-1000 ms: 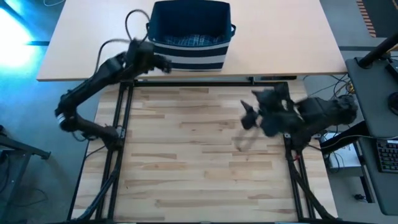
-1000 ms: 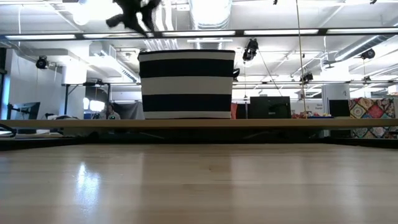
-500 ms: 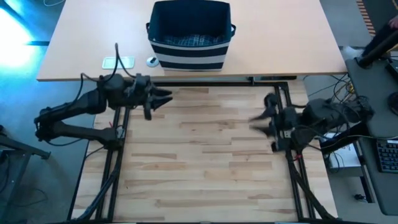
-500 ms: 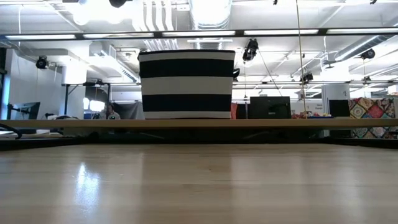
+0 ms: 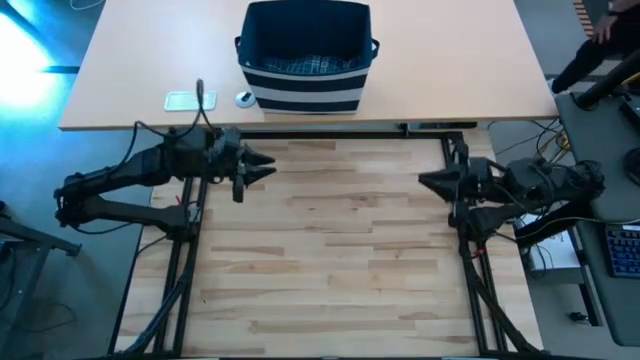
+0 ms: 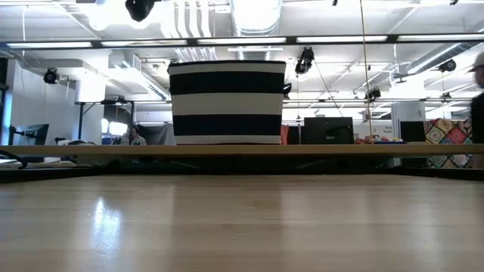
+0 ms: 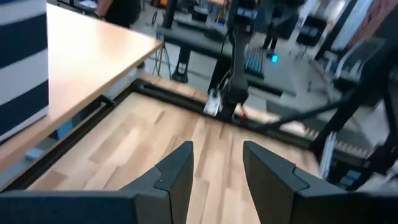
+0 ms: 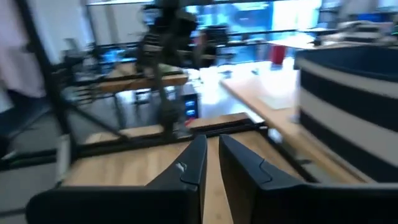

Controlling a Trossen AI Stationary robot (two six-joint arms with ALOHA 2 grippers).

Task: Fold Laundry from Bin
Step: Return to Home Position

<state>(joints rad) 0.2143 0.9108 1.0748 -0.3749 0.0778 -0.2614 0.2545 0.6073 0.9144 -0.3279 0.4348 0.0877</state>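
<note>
Standing on the pale table point(image 5: 450, 60) beyond the wooden work table point(image 5: 330, 270): bin point(image 5: 308, 95), unmoved over the last second, plaid laundry point(image 5: 305, 66) showing inside. Left gripper point(image 5: 266, 167), a second ago up beside the bin, is now drawn back high at the work table's left edge, fingers apart and empty; right gripper point(image 5: 428, 183), then blurred over the middle boards, is now tucked at the right edge, fingers a slit apart, also empty. Both arms are still drawing back, so the job looks all but closed.
</note>
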